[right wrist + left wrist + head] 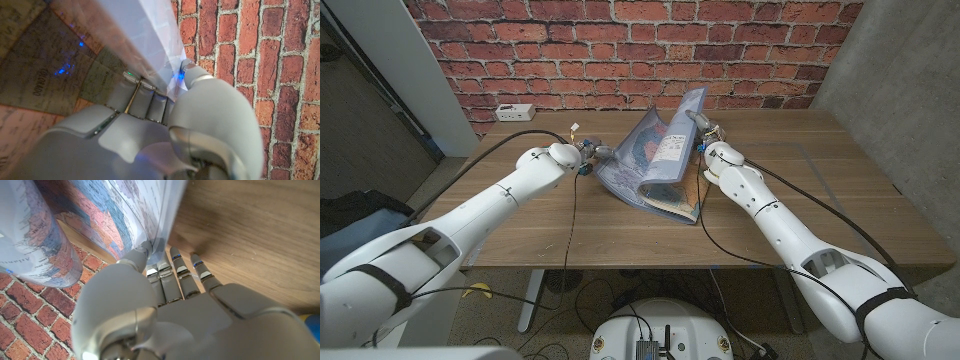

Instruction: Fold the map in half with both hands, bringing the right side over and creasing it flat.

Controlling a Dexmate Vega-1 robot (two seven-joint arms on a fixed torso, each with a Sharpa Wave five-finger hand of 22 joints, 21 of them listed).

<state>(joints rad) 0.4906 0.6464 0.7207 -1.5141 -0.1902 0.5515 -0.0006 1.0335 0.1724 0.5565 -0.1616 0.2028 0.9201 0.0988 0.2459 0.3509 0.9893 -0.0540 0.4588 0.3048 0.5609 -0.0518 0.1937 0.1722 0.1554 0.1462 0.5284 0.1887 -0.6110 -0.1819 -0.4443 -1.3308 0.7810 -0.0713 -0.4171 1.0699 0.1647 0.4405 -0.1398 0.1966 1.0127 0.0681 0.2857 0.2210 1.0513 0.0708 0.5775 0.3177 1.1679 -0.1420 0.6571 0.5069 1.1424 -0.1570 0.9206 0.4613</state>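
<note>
The map [655, 160] lies mid-table, glossy and colourful, its right side raised into a steep sheet over the rest. My right hand [708, 133] pinches that raised side near its upper edge. In the right wrist view the thumb and fingers of this hand [150, 130] close on the sheet [125, 35]. My left hand [588, 157] is at the map's left edge. Seen from the left wrist, its thumb and fingers [165, 275] grip the edge of the map [100, 210] just above the wooden table [250, 230].
A white socket box [511, 109] sits at the table's back left by the brick wall [620, 40]. Black cables [570, 230] trail over the table [820, 200] along both arms. A concrete wall stands at the right.
</note>
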